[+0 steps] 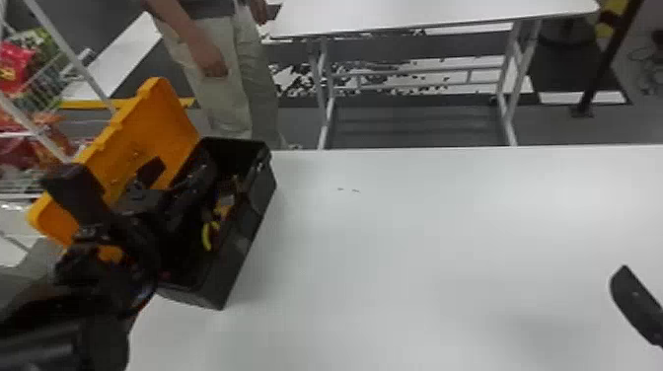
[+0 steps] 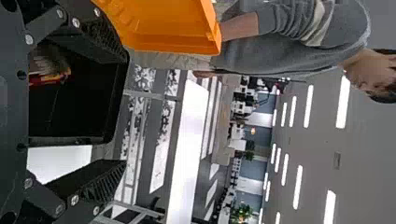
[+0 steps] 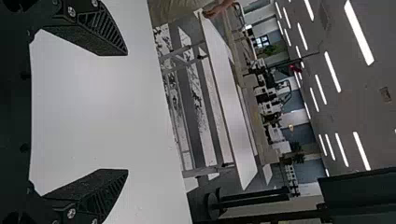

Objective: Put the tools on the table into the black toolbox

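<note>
While the white table (image 1: 404,256) is holding the black toolbox (image 1: 249,222), wrist views are showing both grippers' fingers spread: the left gripper (image 1: 177,170) is hovering at the toolbox, the right gripper (image 1: 637,303) over the table. Inside, the head view is revealing a yellow handle (image 1: 206,237).

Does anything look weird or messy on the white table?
Two small dark marks toward the far edge of the white table look odd, because the top around them is plain. The black toolbox sits slantwise, and I see nothing spilled.

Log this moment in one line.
left tool open, at black toolbox; right tool open, above table; orange lid raised; yellow item in toolbox
</note>
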